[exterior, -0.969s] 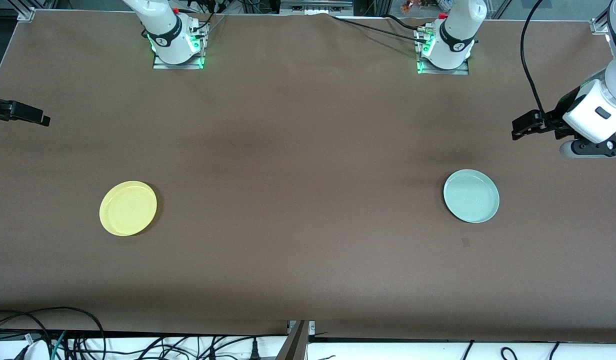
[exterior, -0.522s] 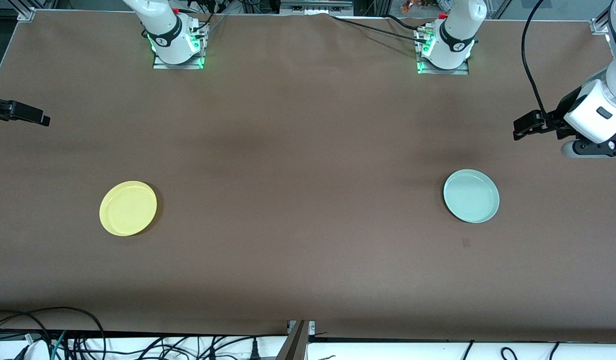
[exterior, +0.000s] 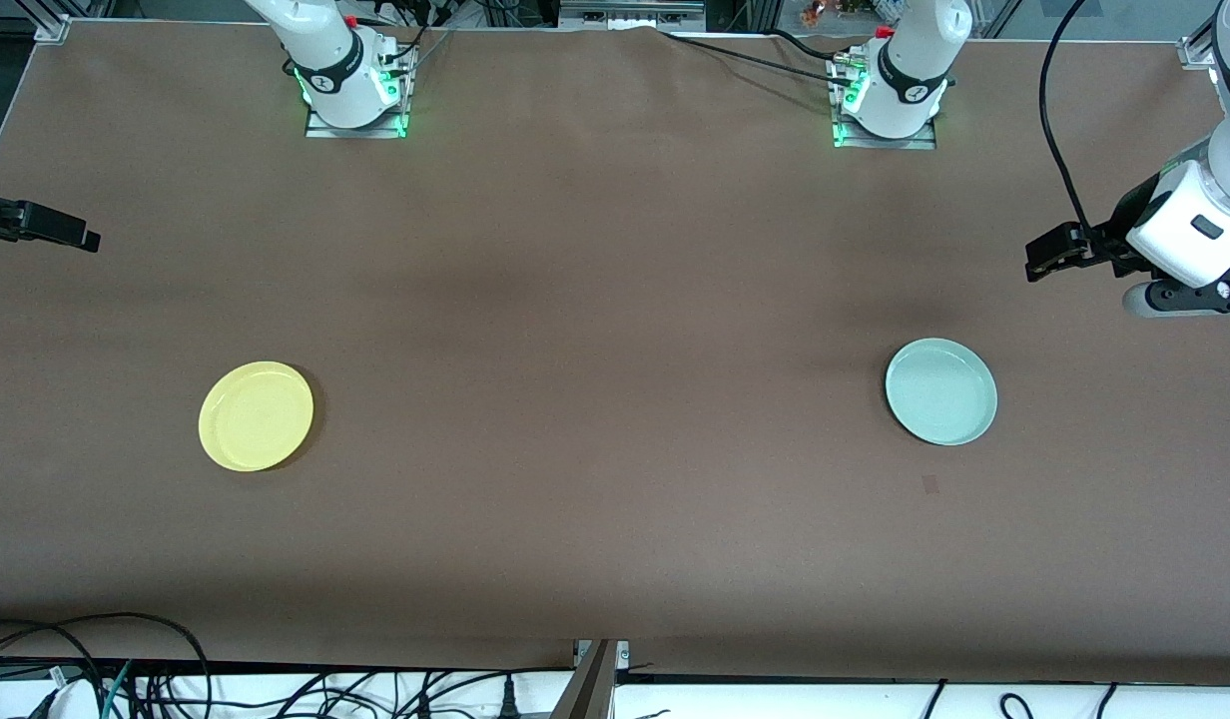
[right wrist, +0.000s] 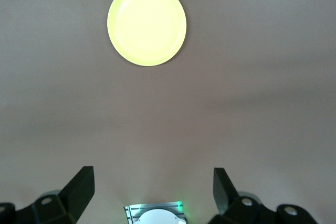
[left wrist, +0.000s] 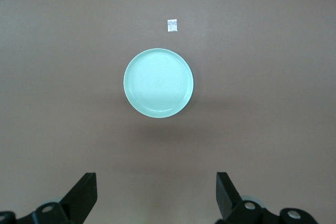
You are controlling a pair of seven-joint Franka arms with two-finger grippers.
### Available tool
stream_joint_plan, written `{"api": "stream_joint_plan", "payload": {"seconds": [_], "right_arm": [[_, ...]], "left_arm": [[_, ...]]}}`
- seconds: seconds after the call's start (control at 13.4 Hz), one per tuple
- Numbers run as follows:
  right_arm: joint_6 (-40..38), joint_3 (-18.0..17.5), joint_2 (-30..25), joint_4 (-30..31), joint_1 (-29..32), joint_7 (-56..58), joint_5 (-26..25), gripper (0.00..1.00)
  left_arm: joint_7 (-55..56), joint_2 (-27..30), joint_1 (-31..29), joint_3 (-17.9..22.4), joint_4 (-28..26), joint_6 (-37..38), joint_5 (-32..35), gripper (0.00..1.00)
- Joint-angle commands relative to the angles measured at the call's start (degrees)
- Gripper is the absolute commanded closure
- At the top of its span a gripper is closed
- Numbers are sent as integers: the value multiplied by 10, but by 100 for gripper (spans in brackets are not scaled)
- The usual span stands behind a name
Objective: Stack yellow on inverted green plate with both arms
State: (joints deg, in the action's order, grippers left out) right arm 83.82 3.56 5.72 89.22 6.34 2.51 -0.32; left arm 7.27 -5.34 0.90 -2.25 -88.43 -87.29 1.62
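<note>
The yellow plate [exterior: 256,415] lies rim up toward the right arm's end of the table, and also shows in the right wrist view [right wrist: 146,23]. The pale green plate [exterior: 940,390] lies hollow side up toward the left arm's end [left wrist: 158,83]. My left gripper [exterior: 1040,258] hangs open high over the table top, apart from the green plate, with nothing between its fingers [left wrist: 156,182]. My right gripper [exterior: 74,237] hangs open over the other end of the table, well apart from the yellow plate, its fingers empty too [right wrist: 153,177].
A small pale patch [exterior: 930,484] marks the brown table cover just nearer the front camera than the green plate [left wrist: 172,25]. The arms' green-lit bases [exterior: 355,95] [exterior: 885,100] stand along the table's back edge. Cables hang below the front edge [exterior: 126,679].
The left arm's wrist has barely moved. Both plates and the right gripper have stayed put.
</note>
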Motion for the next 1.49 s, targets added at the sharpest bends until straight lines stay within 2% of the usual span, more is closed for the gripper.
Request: {"api": "stream_joint_plan", "payload": {"seconds": [0.0, 0.45, 0.6, 0.75, 1.04, 1.12, 1.42], "right_arm": [[-11, -1, -2, -6, -1, -5, -3, 0], [-10, -1, -2, -6, 0, -5, -3, 0], [-10, -1, -2, -6, -1, -5, -3, 0], [-11, -1, -2, -6, -1, -5, -3, 0], [-11, -1, -2, -6, -1, -5, -3, 0], [-11, -1, -2, -6, -1, -5, -3, 0], [-11, -1, -2, -6, -1, -5, -3, 0]], "left_arm": [[11, -2, 4, -1, 5, 10, 11, 0], [6, 6, -1, -2, -67, -10, 16, 0], [8, 6, -10, -1, -106, -36, 16, 0], [7, 13, -34, -1, -164, -98, 16, 0], [6, 10, -54, -1, -283, -274, 38, 0], [6, -10, -67, -1, -302, -324, 38, 0], [1, -145, -102, 1, -300, -472, 38, 0]]}}
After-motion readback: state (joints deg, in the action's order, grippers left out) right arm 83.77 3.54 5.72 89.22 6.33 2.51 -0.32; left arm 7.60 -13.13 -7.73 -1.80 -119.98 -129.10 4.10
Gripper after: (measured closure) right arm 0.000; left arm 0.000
